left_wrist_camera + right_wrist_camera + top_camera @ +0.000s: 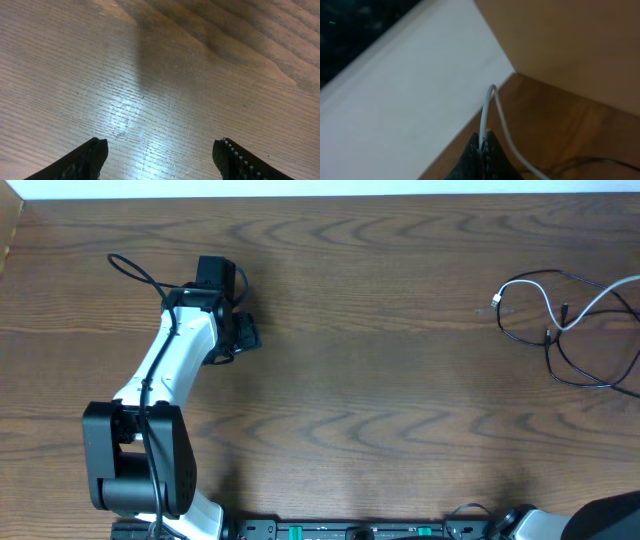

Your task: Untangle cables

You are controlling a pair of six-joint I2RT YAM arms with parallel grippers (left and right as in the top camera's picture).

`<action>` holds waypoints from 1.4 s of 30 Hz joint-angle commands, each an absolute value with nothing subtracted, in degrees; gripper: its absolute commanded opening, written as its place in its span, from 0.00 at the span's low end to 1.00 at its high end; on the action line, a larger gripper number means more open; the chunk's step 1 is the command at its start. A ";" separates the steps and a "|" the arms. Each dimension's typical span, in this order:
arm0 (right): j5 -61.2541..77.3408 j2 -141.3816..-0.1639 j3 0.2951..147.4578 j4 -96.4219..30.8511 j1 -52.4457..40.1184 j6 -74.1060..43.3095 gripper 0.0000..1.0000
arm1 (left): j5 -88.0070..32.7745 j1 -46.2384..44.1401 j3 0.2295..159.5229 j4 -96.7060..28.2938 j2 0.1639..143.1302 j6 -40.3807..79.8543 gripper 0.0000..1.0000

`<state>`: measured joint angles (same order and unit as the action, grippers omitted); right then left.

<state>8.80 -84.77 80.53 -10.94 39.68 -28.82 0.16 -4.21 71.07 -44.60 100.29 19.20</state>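
The white cable (598, 298) and the black cable (575, 375) lie looped over each other at the table's far right edge. My right gripper (483, 139) is out of the overhead view. In the right wrist view it is shut on the white cable (489, 97), which arches up from the jaws and falls back to the table. A bit of the black cable (600, 161) shows at the lower right there. My left gripper (243, 330) is far from the cables at the table's left. It is open and empty over bare wood (160, 147).
The wooden table (380, 380) runs between the two arms. The left arm's own thick black wire (135, 270) loops out at the back left. The right arm's base (610, 520) shows at the bottom right corner. A white wall and a brown panel (570, 45) fill the right wrist view.
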 commanded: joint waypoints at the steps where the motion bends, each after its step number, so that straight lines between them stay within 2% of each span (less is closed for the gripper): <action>1: 7.62 -87.37 80.93 -12.27 41.28 -26.44 0.01 | 0.47 -3.92 71.46 -44.75 99.26 18.70 0.73; 6: 8.14 -89.97 80.93 -14.33 41.19 -25.39 0.01 | 0.45 -3.92 71.46 -44.75 99.26 18.70 0.73; 10: 13.28 -91.53 80.93 -14.33 41.19 -21.98 0.29 | 0.45 -3.92 71.46 -44.73 99.26 18.70 0.73; 12: 16.34 -91.90 80.93 -14.37 41.15 -20.47 0.36 | 0.45 -3.92 71.46 -44.73 99.26 18.70 0.73; 21: 28.95 -92.01 80.88 -15.84 39.40 -17.82 0.38 | 0.47 -3.92 71.48 -44.66 99.26 18.70 0.73; 28: 33.56 -92.01 80.88 -24.93 31.90 -6.35 0.42 | 0.49 -3.92 74.00 -41.32 97.32 16.67 0.73; 30: 30.55 -92.01 80.88 -28.05 26.94 -2.61 0.50 | 0.49 -3.95 74.39 -37.08 94.85 15.51 0.73; 35: 20.16 -92.07 80.88 -30.70 16.71 0.78 0.56 | 0.51 -3.95 74.39 -31.88 91.37 14.46 0.73; 42: 4.12 -93.17 80.88 -35.73 4.38 7.27 0.71 | 0.73 -3.92 74.39 -36.71 90.32 12.67 0.73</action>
